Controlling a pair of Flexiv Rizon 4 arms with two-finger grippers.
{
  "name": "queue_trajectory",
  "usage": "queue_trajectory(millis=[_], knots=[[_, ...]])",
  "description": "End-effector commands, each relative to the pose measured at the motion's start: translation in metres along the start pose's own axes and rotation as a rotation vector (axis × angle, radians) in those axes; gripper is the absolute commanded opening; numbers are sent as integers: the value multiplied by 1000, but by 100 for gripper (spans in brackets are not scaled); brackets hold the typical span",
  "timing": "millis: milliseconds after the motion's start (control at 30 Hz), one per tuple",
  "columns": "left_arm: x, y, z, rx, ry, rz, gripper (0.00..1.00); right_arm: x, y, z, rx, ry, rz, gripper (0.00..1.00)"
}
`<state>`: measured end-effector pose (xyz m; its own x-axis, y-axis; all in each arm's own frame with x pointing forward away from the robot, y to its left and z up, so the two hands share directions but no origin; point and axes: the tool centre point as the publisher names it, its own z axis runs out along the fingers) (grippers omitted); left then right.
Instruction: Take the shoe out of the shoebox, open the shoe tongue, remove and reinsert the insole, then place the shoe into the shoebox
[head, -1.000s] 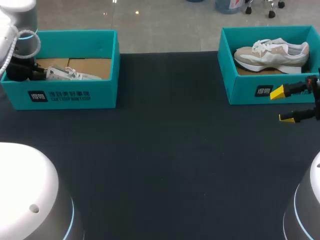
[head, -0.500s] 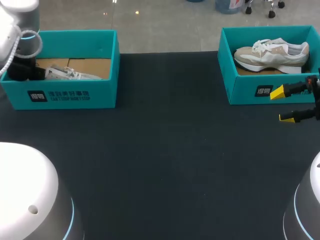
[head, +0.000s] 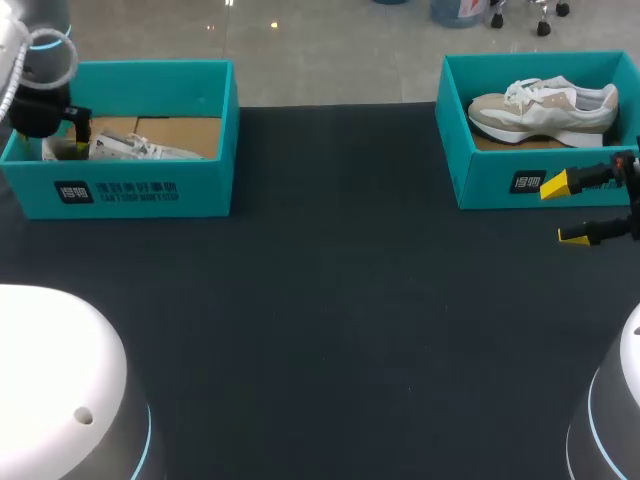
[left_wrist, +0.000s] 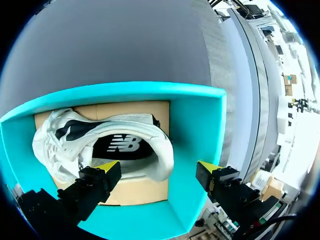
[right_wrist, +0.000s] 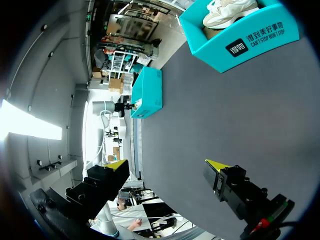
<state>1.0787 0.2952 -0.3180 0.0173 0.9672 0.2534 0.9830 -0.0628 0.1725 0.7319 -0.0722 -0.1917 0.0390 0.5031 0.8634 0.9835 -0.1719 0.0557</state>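
1. The shoe (left_wrist: 65, 145) lies inside the left box (head: 150, 190), on the cardboard floor. In the left wrist view its opening faces the camera, and the dark insole (left_wrist: 122, 146) sits in place inside it.
2. Judging by this, the work is all but finished: the shoe has been put back in the box and let go.
3. The left gripper (left_wrist: 159, 167) hangs over the near end of that box with its fingers spread wide and nothing between them. One yellow tip is above the shoe's edge and the other above the box wall. It looks to have just released the shoe and to be about to withdraw, though I cannot tell how high above the shoe it is.
4. What remains is only to move the left gripper away from the box.
5. The right gripper (head: 565, 210) is well apart from all this, just in front of the right box (head: 490, 180). Its fingers are also spread and it holds nothing.
6. A second shoe (head: 540, 105) rests upright in the right box, with neither gripper on it.
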Motion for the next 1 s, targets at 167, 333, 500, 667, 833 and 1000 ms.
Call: queue_trajectory(millis=[167,333,500,667,833,1000], knots=[[7,2,-64,30,-43,-34,100,0,-1,0,-1,-3,1,100],[16,10,-90,57,-52,-113,100,0,-1,0,-1,-3,1,100],[22,16,-113,62,-75,-149,100,0,-1,0,-1,-3,1,100],[24,22,-132,61,-71,-168,100,0,-1,0,-1,-3,1,100],[24,23,-135,61,-74,-175,100,0,-1,0,-1,-3,1,100],[24,23,-135,61,-74,-175,100,0,-1,0,-1,-3,1,100]])
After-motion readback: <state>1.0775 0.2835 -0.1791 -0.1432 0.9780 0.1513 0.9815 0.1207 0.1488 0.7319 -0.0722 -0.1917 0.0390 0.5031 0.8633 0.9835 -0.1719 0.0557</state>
